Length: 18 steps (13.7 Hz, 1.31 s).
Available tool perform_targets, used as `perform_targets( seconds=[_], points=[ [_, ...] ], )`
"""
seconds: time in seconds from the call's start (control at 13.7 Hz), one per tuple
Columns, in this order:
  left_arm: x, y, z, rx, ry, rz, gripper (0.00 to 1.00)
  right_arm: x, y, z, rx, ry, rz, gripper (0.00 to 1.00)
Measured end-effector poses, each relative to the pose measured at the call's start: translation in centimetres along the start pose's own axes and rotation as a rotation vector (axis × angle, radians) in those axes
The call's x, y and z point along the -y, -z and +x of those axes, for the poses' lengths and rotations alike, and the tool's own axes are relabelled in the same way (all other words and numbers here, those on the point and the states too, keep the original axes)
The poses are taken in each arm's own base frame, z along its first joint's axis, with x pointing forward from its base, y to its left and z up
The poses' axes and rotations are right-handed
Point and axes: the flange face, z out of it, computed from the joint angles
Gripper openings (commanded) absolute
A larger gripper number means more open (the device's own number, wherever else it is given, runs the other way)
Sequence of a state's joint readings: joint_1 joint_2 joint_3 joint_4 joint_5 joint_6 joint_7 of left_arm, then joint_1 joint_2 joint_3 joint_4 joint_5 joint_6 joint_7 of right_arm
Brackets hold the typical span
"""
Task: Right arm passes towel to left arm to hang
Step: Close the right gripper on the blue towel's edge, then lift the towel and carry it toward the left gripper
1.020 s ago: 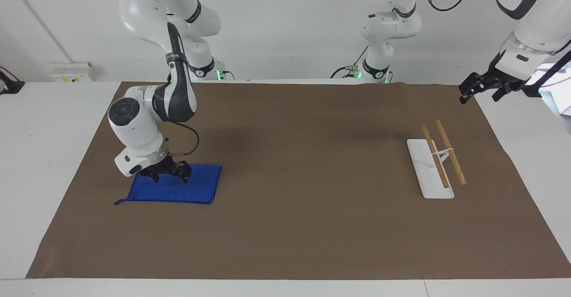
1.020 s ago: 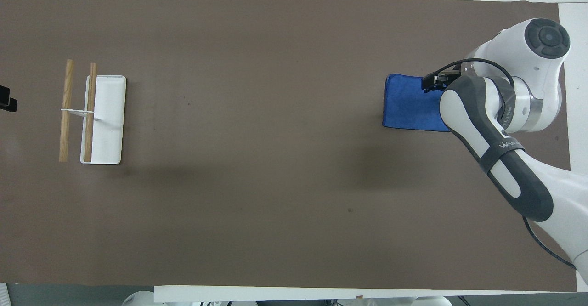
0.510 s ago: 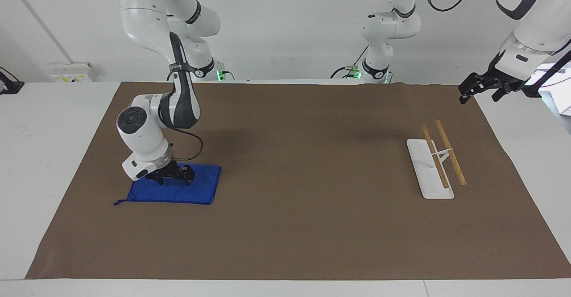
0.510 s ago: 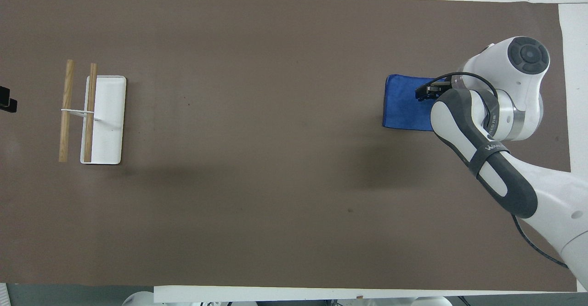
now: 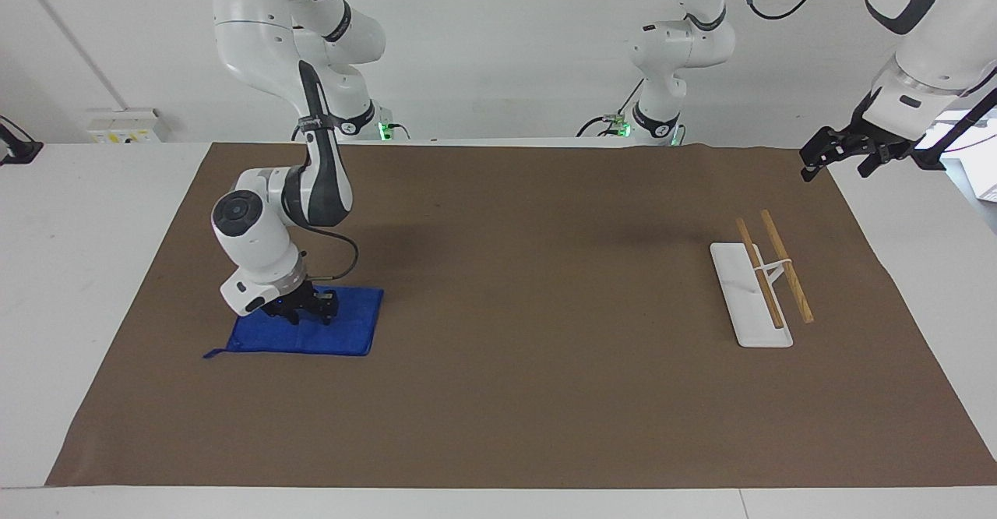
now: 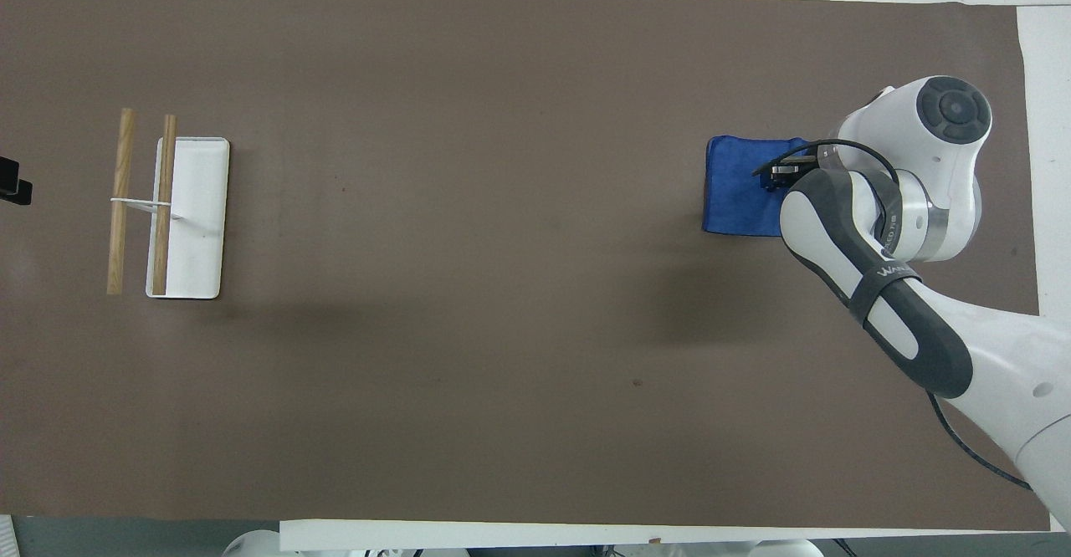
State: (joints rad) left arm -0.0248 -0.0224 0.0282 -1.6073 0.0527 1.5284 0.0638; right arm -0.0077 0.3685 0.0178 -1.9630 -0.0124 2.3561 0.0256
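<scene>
The blue towel [image 5: 311, 334] lies flat on the brown mat at the right arm's end of the table; it also shows in the overhead view [image 6: 738, 193]. Its small loop [image 5: 209, 354] sticks out at a corner. My right gripper [image 5: 302, 313] is down on the towel's edge nearer to the robots, its fingers closing on the cloth; the forearm hides most of it in the overhead view [image 6: 774, 174]. My left gripper [image 5: 841, 159] waits open in the air over the mat's edge at the left arm's end, off to the side of the rack.
The towel rack has a white base [image 5: 744, 312] and two wooden rods [image 5: 787, 266] on a thin white stand, at the left arm's end; it also shows in the overhead view [image 6: 197, 214]. The brown mat [image 5: 545, 394] covers the table.
My right gripper has come down onto the towel and its fingers have started to draw together. The towel has bunched slightly and shifted a little. The left arm has not moved.
</scene>
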Motion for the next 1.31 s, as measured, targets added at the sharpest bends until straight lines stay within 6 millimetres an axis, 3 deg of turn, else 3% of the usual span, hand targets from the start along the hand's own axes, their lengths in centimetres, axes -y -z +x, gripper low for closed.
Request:
perform_targets(
  seconds=[0.07,0.36,0.58,0.8,0.95,1.09,1.31],
  points=[
    [-0.1,0.0,0.0,0.0,-0.001,0.0,1.0,-0.1,0.1,0.0,-0.001,0.003,0.0,0.0],
    [-0.7,0.1,0.1,-0.004,-0.012,0.001,1.0,0.1,0.6,0.1,0.038,0.011,-0.001,0.0],
    [-0.4,0.3,0.4,-0.031,-0.008,0.002,1.0,1.1,3.9,1.3,0.087,0.027,0.003,0.0],
    [-0.7,0.3,0.4,-0.033,-0.014,0.003,1.0,5.4,9.6,2.4,0.123,-0.013,0.163,0.0],
    [-0.7,0.3,0.4,-0.033,-0.014,0.003,1.0,8.8,13.3,2.4,0.141,-0.148,0.334,0.0],
    [-0.6,0.3,0.4,-0.031,-0.011,0.002,1.0,13.0,15.4,1.8,0.186,-0.29,0.457,0.0],
    [-0.6,0.3,0.3,-0.027,-0.011,0.002,1.0,19.9,16.8,0.2,0.321,-0.47,0.615,0.0]
  ],
)
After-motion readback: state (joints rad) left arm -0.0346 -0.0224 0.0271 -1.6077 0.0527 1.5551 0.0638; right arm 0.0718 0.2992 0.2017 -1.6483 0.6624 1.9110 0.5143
